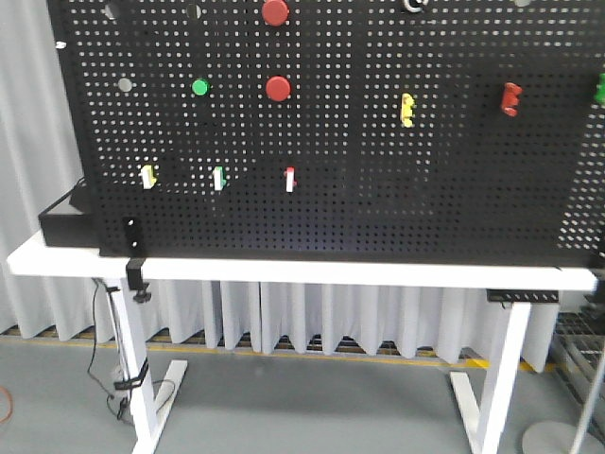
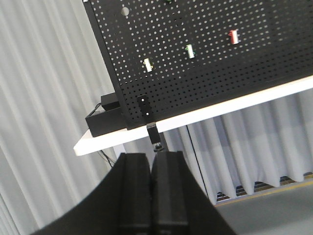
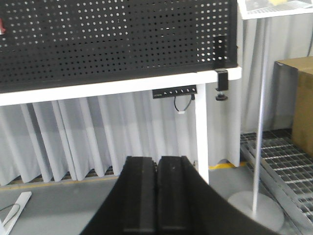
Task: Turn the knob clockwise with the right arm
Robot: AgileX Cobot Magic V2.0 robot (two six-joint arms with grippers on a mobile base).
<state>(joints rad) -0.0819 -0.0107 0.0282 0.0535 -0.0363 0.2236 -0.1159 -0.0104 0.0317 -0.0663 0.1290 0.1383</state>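
Knob (image 1: pixel 413 5) sits at the top edge of the pegboard (image 1: pixel 378 189), while left gripper (image 2: pixel 151 196) and right gripper (image 3: pixel 157 196) show fingers clenched on nothing.

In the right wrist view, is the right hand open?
No, the right hand is shut: its two black fingers are pressed together with nothing between them.
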